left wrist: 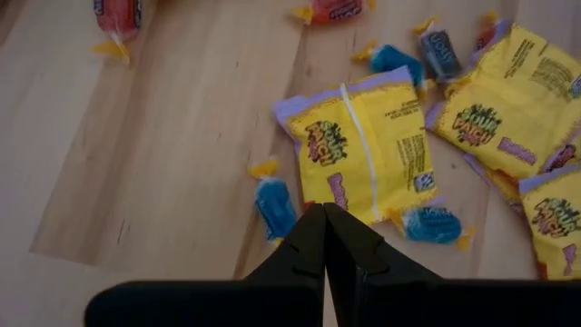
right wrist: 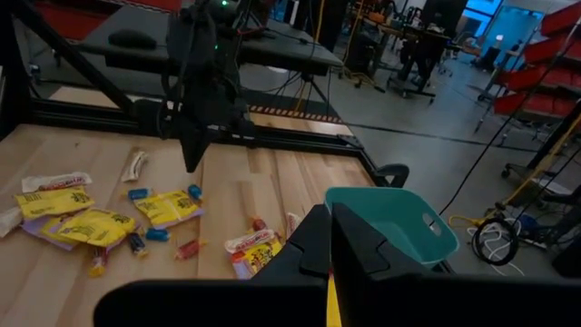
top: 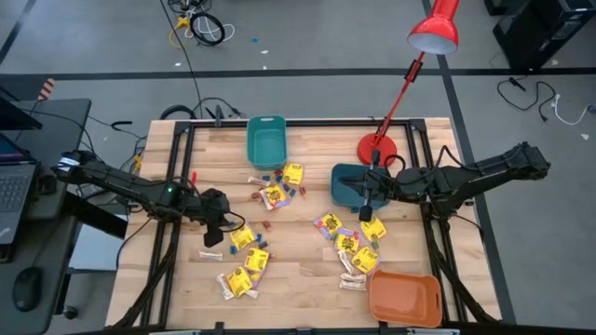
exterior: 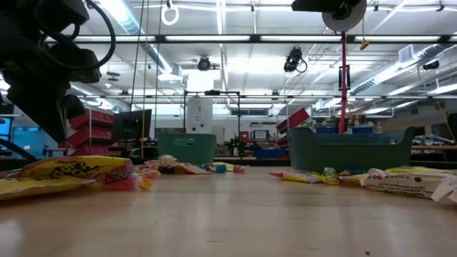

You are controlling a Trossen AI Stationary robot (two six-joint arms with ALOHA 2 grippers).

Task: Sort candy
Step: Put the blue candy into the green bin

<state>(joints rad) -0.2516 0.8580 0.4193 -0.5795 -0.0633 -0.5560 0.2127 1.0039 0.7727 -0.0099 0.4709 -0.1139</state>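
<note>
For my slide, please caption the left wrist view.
Shut left hand above a yellow candy packet and blue sweets.

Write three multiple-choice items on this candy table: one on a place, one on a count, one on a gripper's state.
1. Where does the orange bin sit in the high view?
A. the table's bottom right corner
B. the table's top left corner
C. under the left arm

2. How many bins are on the table?
A. one
B. three
C. five

3. How is the left gripper?
A. wide open
B. shut on a yellow packet
C. shut, empty

Answers: 1 A, it lies at the bottom right corner. 2 B, two teal bins plus the orange one. 3 C, its fingers meet with nothing between them.
</note>
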